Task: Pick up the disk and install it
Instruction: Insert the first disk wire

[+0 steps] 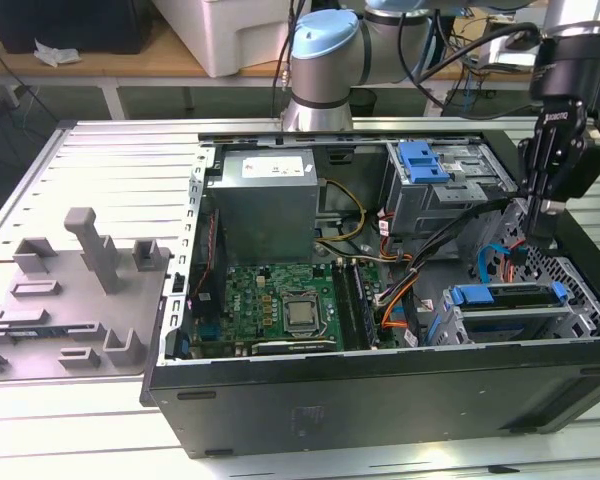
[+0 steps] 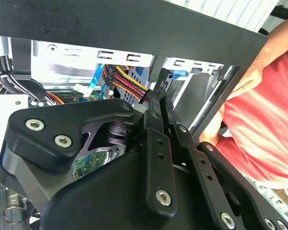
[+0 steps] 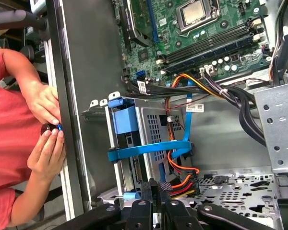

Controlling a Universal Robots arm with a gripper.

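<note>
- The tool [image 1: 544, 230] hangs over the open computer case [image 1: 380, 400], close to the case wall on the exterior view's right. Its fingers point down.
- In the second wrist view the fingertips [image 2: 157, 98] are closed on something thin. The first wrist view shows the same closed tips [image 3: 149, 186].
- The disk [image 1: 505, 322] sits in the low bay at the near corner of the case, on the exterior view's right. Its blue bracket [image 1: 505, 295] runs along its upper edge, and the tool is above it and apart from it.
- In the first wrist view a blue cable [image 3: 149, 149] crosses the bay just beside the bracket [image 3: 124, 120], with red and orange wires [image 3: 182, 177] close by.
- Open room lies between this bay and the grey cage [image 1: 435, 195] with its blue latch [image 1: 423, 160], though black cables [image 1: 450, 230] cross that gap.
- A person's hands [image 3: 45, 139] are held out beyond the case wall [image 3: 62, 120], pinching a small dark part.
- The power-supply box [image 1: 265, 195] and motherboard [image 1: 280, 300] fill the case's other half.
- On the desk [image 1: 80, 420], a grey fixture plate [image 1: 70, 300] lies just beside the case.
</note>
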